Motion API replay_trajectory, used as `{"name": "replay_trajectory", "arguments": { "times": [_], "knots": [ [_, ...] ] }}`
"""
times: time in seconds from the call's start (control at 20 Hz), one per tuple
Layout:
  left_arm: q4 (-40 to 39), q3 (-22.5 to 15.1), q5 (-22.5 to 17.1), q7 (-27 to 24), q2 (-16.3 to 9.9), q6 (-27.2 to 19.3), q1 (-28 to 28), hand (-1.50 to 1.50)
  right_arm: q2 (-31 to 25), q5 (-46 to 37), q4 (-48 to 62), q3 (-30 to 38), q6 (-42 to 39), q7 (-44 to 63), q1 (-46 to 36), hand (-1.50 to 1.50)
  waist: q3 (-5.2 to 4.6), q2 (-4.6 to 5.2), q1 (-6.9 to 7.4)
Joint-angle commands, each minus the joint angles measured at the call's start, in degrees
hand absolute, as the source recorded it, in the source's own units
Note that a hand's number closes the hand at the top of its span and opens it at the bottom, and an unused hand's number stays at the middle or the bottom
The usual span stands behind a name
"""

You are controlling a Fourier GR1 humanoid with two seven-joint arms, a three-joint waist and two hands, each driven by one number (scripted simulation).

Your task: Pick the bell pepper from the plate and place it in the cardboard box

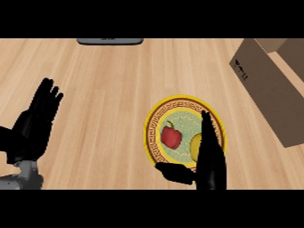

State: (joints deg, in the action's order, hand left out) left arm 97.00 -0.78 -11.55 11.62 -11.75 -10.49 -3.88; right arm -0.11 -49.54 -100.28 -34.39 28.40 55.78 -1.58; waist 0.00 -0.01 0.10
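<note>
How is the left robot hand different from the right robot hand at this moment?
The left robot hand rests open over bare counter at the view's left, fingers up; the right robot hand reaches over the plate. The left is apart from everything; the right partly hides a yellow item beside the red bell pepper. Both are black, with straight fingers, holding nothing.

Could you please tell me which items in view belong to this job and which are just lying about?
Part of the job:
- red bell pepper
- round yellow-rimmed patterned plate
- brown cardboard box
- black right hand
- yellow fruit on the plate

Lying about:
- dark grey flat object at the far edge
- resting left hand
</note>
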Motion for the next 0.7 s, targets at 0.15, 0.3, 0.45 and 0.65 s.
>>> {"name": "replay_trajectory", "arguments": {
  "times": [0.15,0.3,0.45,0.65],
  "knots": [
    [-0.6,1.4,0.3,-1.2,0.4,3.0,0.6,0.00,0.1,-0.9,4.7,1.4,0.0,7.9,-7.3,-1.50,-0.01,-0.01,0.09],
    [-1.2,3.3,0.2,2.6,0.1,2.1,-2.8,0.00,0.1,1.5,10.3,1.6,6.0,0.4,-4.6,-1.50,0.01,0.02,0.07],
    [-3.9,1.5,3.3,-4.0,3.6,2.0,0.7,0.00,0.1,1.0,4.9,3.6,0.7,-1.3,-1.2,-1.50,0.00,-0.01,-0.12],
    [-5.1,4.1,2.0,-1.2,2.1,3.6,-3.5,0.00,0.1,2.8,12.0,1.1,6.1,-0.8,-4.4,-1.50,0.00,0.01,-0.07]
  ]
}}
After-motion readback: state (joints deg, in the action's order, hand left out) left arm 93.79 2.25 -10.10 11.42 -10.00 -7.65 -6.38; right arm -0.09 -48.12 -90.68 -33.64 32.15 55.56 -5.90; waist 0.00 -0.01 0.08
